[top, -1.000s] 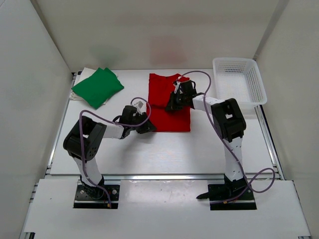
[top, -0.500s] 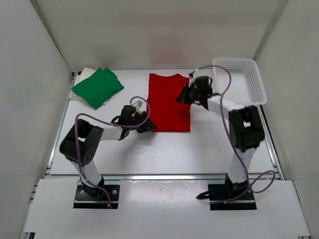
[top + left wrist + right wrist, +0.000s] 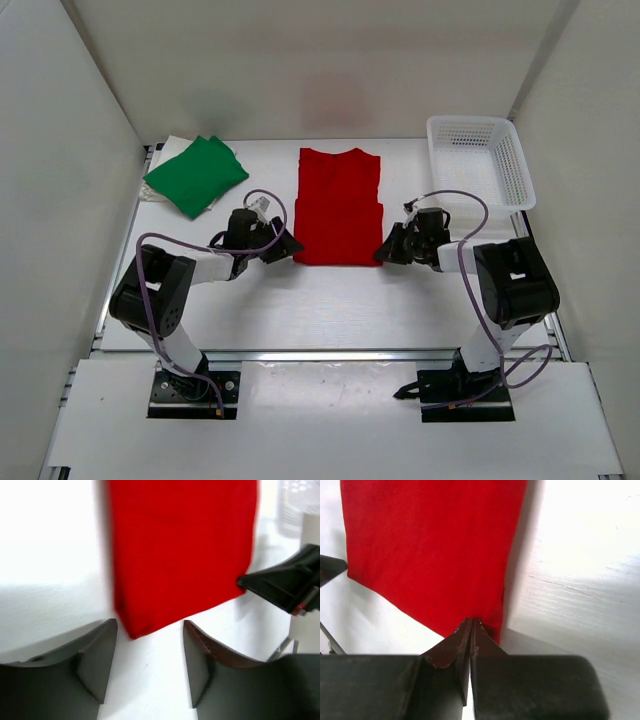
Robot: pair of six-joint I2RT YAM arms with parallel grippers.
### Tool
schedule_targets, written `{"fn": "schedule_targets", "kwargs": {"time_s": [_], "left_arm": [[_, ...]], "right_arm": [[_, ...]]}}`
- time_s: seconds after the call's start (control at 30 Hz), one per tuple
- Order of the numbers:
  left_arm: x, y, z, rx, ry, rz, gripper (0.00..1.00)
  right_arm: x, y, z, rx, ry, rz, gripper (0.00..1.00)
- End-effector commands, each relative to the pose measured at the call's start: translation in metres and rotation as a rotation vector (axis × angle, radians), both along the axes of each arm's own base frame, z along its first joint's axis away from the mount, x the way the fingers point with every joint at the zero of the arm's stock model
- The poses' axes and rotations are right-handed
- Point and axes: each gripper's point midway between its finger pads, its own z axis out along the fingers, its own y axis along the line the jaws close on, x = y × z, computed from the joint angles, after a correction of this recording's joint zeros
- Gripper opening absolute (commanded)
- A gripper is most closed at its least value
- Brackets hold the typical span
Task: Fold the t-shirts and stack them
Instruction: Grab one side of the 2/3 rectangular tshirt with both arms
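Three t-shirts lie on the white worktop (image 3: 330, 300). The red t-shirt (image 3: 340, 205) lies flat in the middle, folded into a narrow panel that runs from the far side toward the near edge, collar end far, both long edges straight. A tool sits at each corner of its near hem.

The left tool (image 3: 150, 650) rests low over the worktop with its fingers apart. The shirt's near left corner lies just beyond the tips, not between them. The right tool (image 3: 471, 625) has its fingers pressed together, with the tips touching the near right corner. Whether any cloth is nipped between them I cannot tell.

Open worktop runs along both long sides of the red t-shirt and across the whole strip between its near hem and the near edge.

The green t-shirt (image 3: 196, 175) lies folded and askew at the far left corner, well apart from the red one. It rests on a cream-white t-shirt (image 3: 162, 152), of which only an edge peeks out.

A white mesh basket (image 3: 470, 165) stands at the far right corner, near the red t-shirt's far end but not touching it. Only its own mesh floor shows inside.
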Motion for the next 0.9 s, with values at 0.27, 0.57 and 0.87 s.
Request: {"fn": "schedule_targets", "kwargs": {"time_s": [0.27, 0.57, 0.87], "left_arm": [[-0.013, 0.025, -0.006, 0.155, -0.045, 0.041, 0.98], [-0.021, 0.007, -0.030, 0.156, 0.013, -0.018, 0.56], [-0.010, 0.000, -0.032, 0.140, 0.019, -0.001, 0.21]], "right_arm": [[-0.005, -0.014, 0.045, 0.039, -0.178, -0.053, 0.31], [-0.022, -0.021, 0.011, -0.032, -0.061, -0.064, 0.37], [-0.016, -0.011, 0.003, 0.024, -0.020, -0.040, 0.25]]}}
